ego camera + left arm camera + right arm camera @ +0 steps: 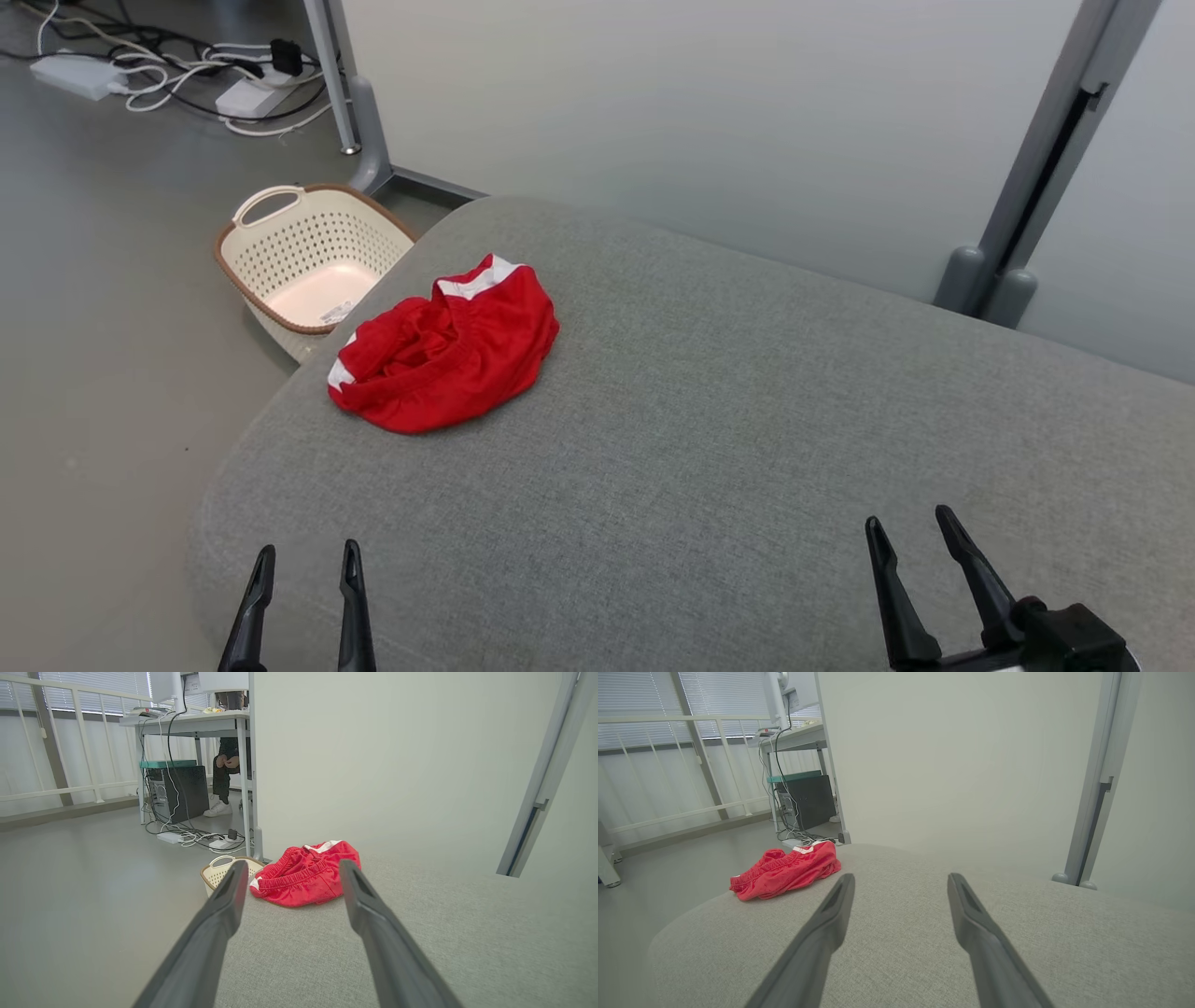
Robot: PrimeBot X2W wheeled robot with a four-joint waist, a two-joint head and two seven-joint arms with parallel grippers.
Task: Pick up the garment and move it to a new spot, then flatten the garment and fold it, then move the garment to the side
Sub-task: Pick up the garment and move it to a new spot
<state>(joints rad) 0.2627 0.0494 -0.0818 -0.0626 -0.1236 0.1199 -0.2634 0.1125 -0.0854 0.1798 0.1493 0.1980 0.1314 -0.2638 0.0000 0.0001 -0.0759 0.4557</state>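
Honestly, nothing looks done yet. The red shorts (448, 350) sit crumpled near the far left corner of the bench (709, 448), close to the edge above the basket (317, 245) on the floor. The left pincer (309, 549) and right pincer (908, 517) hang spread wide and empty over the near edge, well apart from the shorts. Picking up, flattening, folding and moving aside are all still left.

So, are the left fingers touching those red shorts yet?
Apart. In the head view a wide stretch of bare grey cushion lies between the left fingers and the red shorts.
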